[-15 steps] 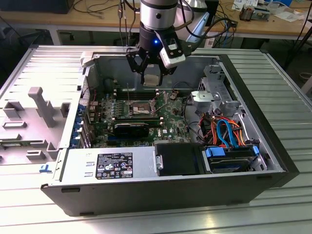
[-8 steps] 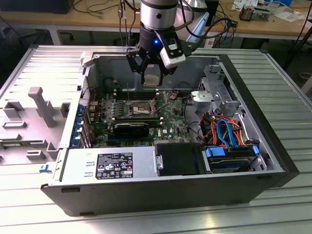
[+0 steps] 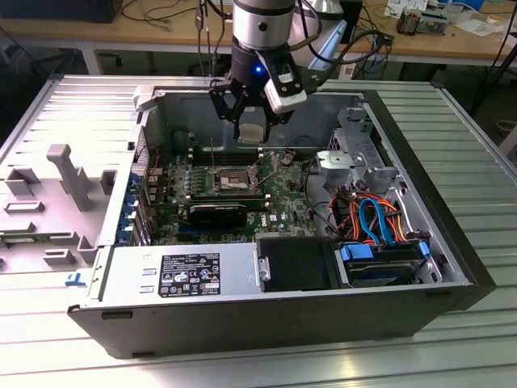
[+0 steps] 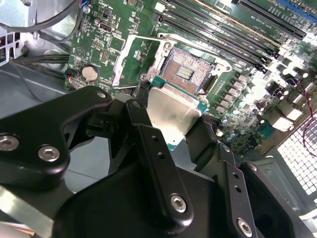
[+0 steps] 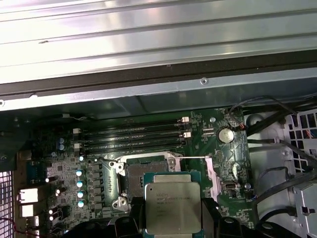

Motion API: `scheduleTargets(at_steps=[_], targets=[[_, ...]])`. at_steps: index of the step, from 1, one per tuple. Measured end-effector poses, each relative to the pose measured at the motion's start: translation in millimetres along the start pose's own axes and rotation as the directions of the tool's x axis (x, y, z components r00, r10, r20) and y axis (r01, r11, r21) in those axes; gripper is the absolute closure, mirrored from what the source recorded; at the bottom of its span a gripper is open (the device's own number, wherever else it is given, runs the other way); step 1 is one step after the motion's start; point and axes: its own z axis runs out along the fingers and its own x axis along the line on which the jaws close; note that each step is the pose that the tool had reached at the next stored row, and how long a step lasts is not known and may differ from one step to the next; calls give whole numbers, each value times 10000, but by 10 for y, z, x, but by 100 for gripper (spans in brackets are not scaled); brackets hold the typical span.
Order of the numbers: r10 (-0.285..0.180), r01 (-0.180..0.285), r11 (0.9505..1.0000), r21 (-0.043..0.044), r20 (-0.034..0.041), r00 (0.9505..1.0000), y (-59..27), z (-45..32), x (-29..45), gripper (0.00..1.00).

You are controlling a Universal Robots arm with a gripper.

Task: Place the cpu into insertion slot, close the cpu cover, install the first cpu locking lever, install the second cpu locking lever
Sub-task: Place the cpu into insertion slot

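cpu point(image 5: 173, 208): hanging between black jaws, covering one edge of the insertion slot point(image 5: 140, 174).
insertion slot: lying open.
memory slots point(image 5: 133, 138): running just beside the insertion slot.

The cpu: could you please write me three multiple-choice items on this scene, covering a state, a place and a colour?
1. The insertion slot is: A) bare B) filled C) taped over
2. Where is the cpu? A) seated in the insertion slot B) gripped in the hand above the motherboard C) lying flat on the motherboard
3. The motherboard's colour? A) red B) green C) white

Answers: 1 A, its contacts lie uncovered; 2 B, the fingers clamp the chip's edges; 3 B, the board is green in both wrist views.
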Motion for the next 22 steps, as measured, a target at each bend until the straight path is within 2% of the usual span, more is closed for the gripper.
scheduleTargets(at_steps=[1,3,11,13,15,16,17,22], targets=[[31,-31,10000,-2,3,10000,0,0,0,45],[79,-80,9997,-234,-16,10000,-1,-1,1,45],[242,-242,9994,-228,-4,9997,-2,-2,0,45],[313,-313,9994,-177,8,9995,0,-1,1,45],[378,-378,9993,66,48,9993,0,-2,0,45],[395,-396,9990,229,73,9992,0,-1,-2,45],[401,-403,9988,276,80,9992,0,-2,-5,45],[449,-451,9986,274,83,9990,1,-2,-6,45]])
